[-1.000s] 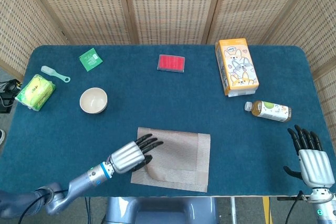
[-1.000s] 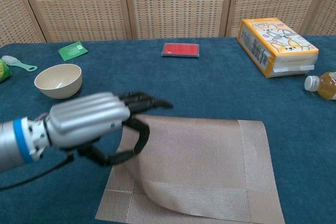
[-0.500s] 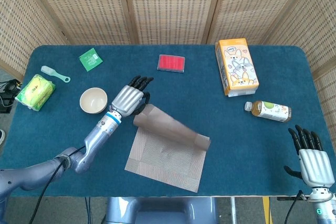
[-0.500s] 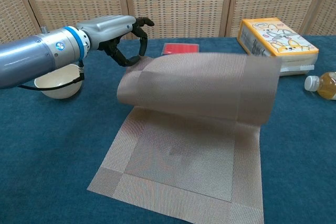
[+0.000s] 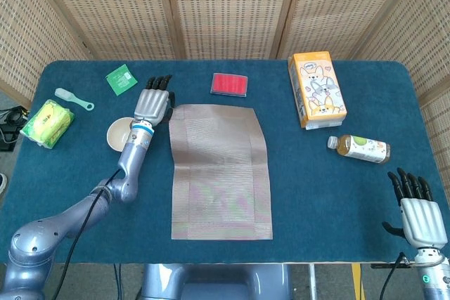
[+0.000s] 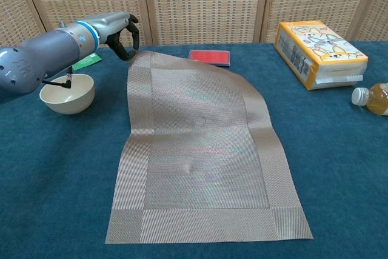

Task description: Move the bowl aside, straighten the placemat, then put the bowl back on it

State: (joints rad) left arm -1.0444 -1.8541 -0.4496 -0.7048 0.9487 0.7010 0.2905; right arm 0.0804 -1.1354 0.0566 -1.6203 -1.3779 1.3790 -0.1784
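While pinched by left hand (image 5: 154, 106), placemat (image 5: 219, 172) beside bowl (image 5: 121, 134)

There is one bowl (image 5: 124, 134), one placemat (image 5: 219, 171), one orange box (image 5: 316, 88), one bottle (image 5: 359, 148), one red pack (image 5: 229, 83), one green packet (image 5: 121, 79), one yellow-green pack (image 5: 47, 122), one small brush (image 5: 73, 98) and two robot hands, left (image 5: 153, 107) and right (image 5: 419, 213).

Hidden and cut-off parts

We see the bottle (image 6: 376, 99) cut at the chest view's 3 o'clock edge, and the left hand (image 6: 123, 33) hides the placemat's (image 6: 200, 150) far corner.
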